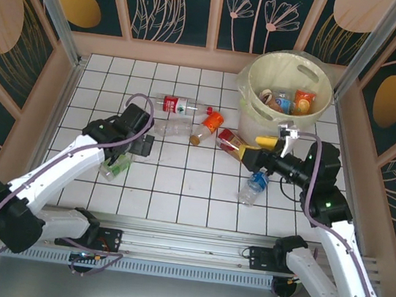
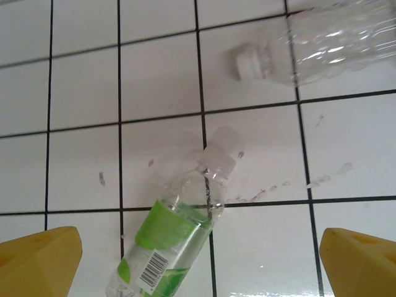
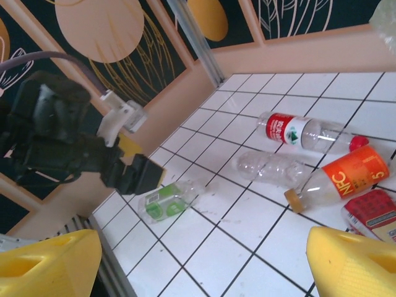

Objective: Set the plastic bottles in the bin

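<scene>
White tiles with dark grout cover the bench (image 1: 177,190). The pale-yellow bin (image 1: 283,66) stands at its far right corner, and several bottles (image 1: 291,101) lie inside it.

The left gripper (image 1: 128,155) hangs low over the left part of the bench. Its yellow fingers (image 2: 43,260) are spread wide apart and hold nothing. The right gripper (image 1: 255,148) sits just in front of the bin. Its yellow fingers (image 3: 352,260) are also apart, with nothing between them.

Six bottles lie on their sides on the tiles:
- The red-labelled clear bottle (image 1: 182,106) is farthest back.
- The unlabelled clear bottle (image 1: 173,126) lies just in front of it.
- The orange bottle (image 1: 208,126) lies tilted beside those two.
- The red-wrapped bottle (image 1: 228,141) is next to the right gripper.
- The blue-labelled bottle (image 1: 254,187) is nearer the arm bases.
- The green-labelled bottle (image 2: 176,238) lies directly under the left gripper. Its lower half is below the spread fingers and touches neither. Its cap end points toward the unlabelled clear bottle.
</scene>
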Tool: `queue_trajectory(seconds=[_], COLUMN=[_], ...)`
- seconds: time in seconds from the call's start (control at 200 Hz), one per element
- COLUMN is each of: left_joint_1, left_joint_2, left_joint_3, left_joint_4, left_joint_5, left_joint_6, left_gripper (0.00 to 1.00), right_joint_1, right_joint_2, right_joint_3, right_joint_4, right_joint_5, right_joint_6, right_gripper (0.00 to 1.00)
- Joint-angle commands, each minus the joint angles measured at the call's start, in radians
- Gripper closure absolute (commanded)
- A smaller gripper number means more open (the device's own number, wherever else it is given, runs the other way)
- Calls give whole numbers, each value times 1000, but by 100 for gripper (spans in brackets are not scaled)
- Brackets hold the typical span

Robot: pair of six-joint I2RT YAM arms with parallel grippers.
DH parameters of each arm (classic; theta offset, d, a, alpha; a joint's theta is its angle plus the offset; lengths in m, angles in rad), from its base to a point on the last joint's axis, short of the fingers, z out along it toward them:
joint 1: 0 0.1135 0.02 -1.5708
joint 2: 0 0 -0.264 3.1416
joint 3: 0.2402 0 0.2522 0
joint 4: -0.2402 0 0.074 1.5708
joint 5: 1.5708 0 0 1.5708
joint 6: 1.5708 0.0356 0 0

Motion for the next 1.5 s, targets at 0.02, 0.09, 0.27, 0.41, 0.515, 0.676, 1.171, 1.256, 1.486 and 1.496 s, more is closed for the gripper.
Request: queue_trajectory(seconds=[0.02, 0.09, 0.27, 0.41, 0.515, 0.676, 1.171, 1.256, 1.486, 1.496], left_joint_1=[35, 48, 82, 102, 128, 150, 150, 150, 131, 129], left_joint_2=[63, 95, 205, 290, 327, 395, 431, 432, 413, 413], left_joint_3=[-16, -18, -19, -12, -12, -14, -31, -41, -16, -14], left_joint_4=[-37, -39, -59, -86, -67, -58, -31, -3, 91, 95], left_joint_5=[58, 76, 71, 17, 13, 45, 174, 210, 321, 325], left_joint_6=[-35, -35, -48, -70, -60, -37, -39, -47, -107, -111], left_gripper=[1, 1, 1, 1, 1, 1, 18, 24, 31, 31], right_joint_1=[12, 12, 11, 11, 12, 11, 11, 11, 11, 11], right_joint_2=[-32, -41, -50, -64, -76, -88, -98, -95, -93, -93], right_joint_3=[-24, -30, -44, -53, -54, -56, -65, -65, -68, -68], right_joint_4=[53, 51, 48, 41, 31, 9, -6, -6, -4, -3], right_joint_5=[-33, -33, -36, -40, -41, -36, -20, -18, -12, -11], right_joint_6=[29, 30, 31, 28, 25, 11, -5, -5, -3, -3], right_gripper=[13, 13, 13, 13, 13, 13, 13, 13, 13, 13])
